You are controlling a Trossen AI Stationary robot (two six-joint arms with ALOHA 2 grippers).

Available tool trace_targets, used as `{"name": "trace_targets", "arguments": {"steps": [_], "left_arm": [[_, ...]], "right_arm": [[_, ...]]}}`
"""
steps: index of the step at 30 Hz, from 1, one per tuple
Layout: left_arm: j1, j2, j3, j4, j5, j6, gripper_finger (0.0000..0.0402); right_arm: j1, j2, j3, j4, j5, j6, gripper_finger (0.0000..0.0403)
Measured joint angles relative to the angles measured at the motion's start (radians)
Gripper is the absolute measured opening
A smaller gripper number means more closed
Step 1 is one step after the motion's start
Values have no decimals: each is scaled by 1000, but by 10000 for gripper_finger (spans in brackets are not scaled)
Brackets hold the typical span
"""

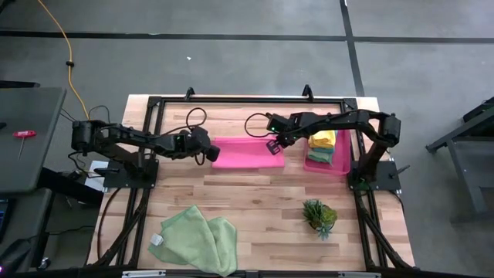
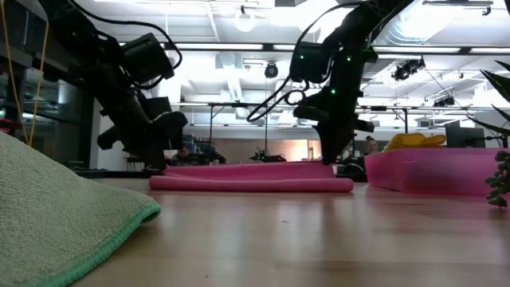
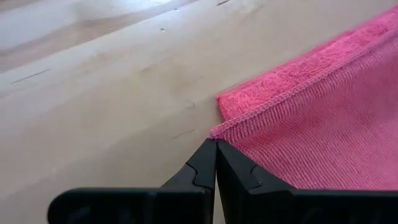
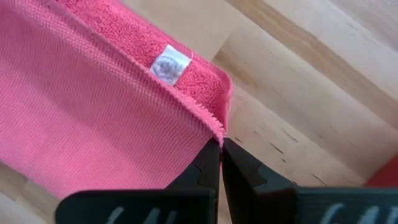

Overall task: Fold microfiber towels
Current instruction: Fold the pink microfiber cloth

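Both arms are down at the hot pink fuzzy microfiber towel [image 1: 245,152], which lies folded into a long strip on the pale wooden table [image 1: 255,201], just beside the rigid pink plastic tray [image 1: 340,164] that holds the yellow towel [image 1: 324,138] and the teal towel [image 1: 320,153]. The left gripper [image 3: 216,144] has its fingers pressed fully together, tips right at the strip's left corner, and the right gripper [image 4: 221,142] is just as tightly closed at the opposite corner, near the small white tag [image 4: 170,65]; whether either actually pinches cloth I cannot tell. Nearer the front edge, the pale green microfiber towels [image 1: 199,238] sit in a rumpled heap, well apart from both grippers.
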Motion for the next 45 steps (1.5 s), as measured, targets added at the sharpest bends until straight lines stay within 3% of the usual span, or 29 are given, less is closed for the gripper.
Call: {"name": "trace_targets", "arguments": {"steps": [10,15,24,28,32,35,39,42,45], "left_arm": [[0,0,0,0,-28,12,1],[0,0,0,-2,-43,12,21],[37,-1,0,-2,-46,38,89],[59,-33,0,-8,-12,70,114],[72,-108,0,-12,61,150,130],[70,-170,0,-18,174,179,135],[60,-211,0,-21,344,151,136],[42,-205,0,-46,361,79,136],[26,-170,0,-39,349,6,136]], "right_arm": [[0,0,0,4,2,36,0],[0,0,0,6,33,36,8],[-19,0,0,7,85,35,128],[-50,-8,0,-15,83,2,181],[-80,-34,2,-50,77,-37,208],[-99,-55,3,-63,4,-79,212],[-106,-59,3,-74,-178,-126,213],[-98,-55,-14,-47,-273,-132,213],[-86,-54,-43,-13,-287,-123,213]]}}
